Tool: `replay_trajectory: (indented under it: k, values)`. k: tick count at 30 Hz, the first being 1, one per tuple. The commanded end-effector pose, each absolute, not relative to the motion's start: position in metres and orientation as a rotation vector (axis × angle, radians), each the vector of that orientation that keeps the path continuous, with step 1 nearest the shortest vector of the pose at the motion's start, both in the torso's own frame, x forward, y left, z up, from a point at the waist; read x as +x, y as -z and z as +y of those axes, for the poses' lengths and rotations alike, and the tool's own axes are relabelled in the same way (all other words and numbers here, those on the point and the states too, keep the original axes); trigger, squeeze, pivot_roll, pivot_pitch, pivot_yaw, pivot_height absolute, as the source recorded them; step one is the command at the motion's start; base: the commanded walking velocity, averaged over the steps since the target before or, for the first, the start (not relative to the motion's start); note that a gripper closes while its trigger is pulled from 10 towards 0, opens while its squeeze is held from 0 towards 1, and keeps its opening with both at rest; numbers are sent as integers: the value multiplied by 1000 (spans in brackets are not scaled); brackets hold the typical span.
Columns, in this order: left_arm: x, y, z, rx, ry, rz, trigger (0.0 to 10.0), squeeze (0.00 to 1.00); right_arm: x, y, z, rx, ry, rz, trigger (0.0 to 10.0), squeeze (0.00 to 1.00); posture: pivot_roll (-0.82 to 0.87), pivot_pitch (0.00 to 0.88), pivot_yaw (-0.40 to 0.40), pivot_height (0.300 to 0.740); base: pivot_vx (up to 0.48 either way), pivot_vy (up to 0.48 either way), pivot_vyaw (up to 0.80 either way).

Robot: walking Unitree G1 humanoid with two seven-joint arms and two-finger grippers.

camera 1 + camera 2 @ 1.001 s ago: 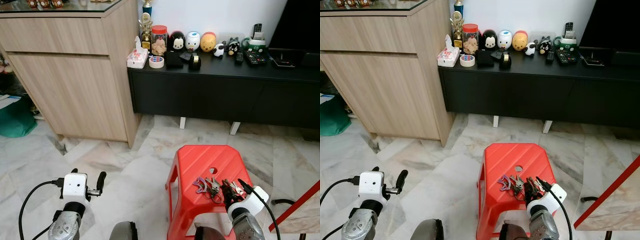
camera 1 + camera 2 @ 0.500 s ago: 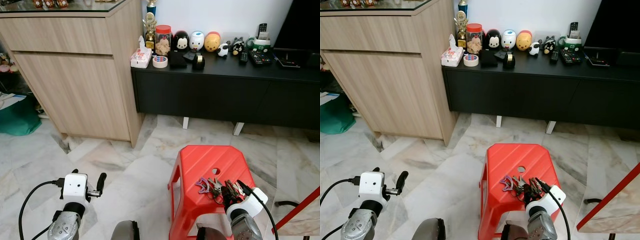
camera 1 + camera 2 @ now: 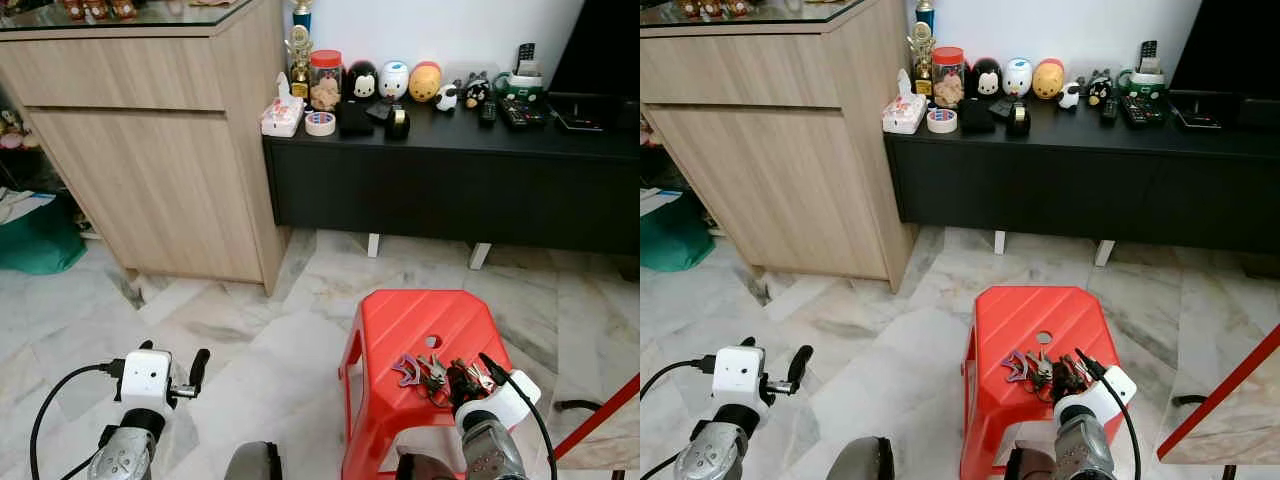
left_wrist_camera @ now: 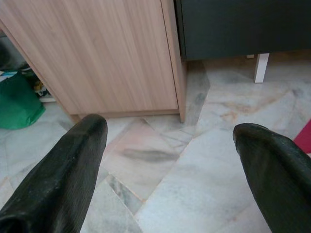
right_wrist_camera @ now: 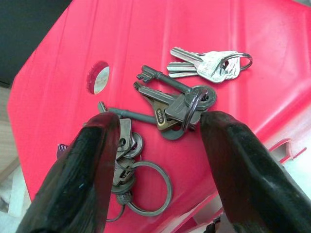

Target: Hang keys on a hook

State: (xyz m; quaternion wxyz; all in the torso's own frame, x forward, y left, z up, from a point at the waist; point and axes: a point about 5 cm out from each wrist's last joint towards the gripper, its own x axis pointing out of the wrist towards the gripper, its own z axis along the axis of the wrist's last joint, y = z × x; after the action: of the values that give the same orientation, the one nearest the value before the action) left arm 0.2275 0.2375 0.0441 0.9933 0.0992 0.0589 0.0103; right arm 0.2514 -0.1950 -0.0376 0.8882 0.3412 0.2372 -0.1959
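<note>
Metal keys (image 5: pixel 177 104) on glossy red stool (image 5: pixel 272 43)

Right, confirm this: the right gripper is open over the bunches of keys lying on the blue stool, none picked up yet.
One detail is wrong: the stool is red, not blue, as the left eye view shows. The rest stands: the right gripper is open over the bunches of keys, which lie on the stool top, none picked up yet.
</note>
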Motion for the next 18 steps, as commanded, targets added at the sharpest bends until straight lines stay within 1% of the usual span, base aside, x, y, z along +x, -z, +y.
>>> replay_trajectory:
  k: [1,9,10,12,13,14,15,16,17,18]
  values:
    - [226,-45,240,218,-10,127,10000,0,248,40,-196,714,430,504,10000,0,128,0,17,610,0,0,0]
    - [223,-47,240,224,1,132,10000,0,246,41,-201,705,461,509,10000,0,133,0,20,610,0,0,0]
    - [223,-47,240,224,1,132,10000,0,246,41,-201,704,461,508,6980,0,135,0,20,610,0,0,0]
    - [222,-47,240,225,2,132,10000,0,246,41,-201,704,461,508,6980,0,137,0,19,610,0,0,0]
    - [221,-47,240,227,3,134,10000,0,246,41,-201,703,462,509,2392,0,140,0,20,610,0,0,0]
    - [220,-47,240,229,3,136,10000,0,246,41,-201,702,462,510,2196,0,140,0,22,610,0,0,0]
    - [217,-47,240,233,7,141,10000,0,246,41,-200,701,462,512,3020,0,141,0,23,610,0,0,0]
    - [217,-47,240,233,7,141,10000,0,246,41,-200,701,462,512,3020,0,141,0,23,610,0,0,0]
    - [215,-46,240,234,9,145,10000,0,246,42,-200,701,462,513,7804,0,143,0,24,610,0,0,0]
    - [214,-46,240,234,9,146,10000,0,246,42,-199,700,462,514,7804,0,143,0,24,610,0,0,0]
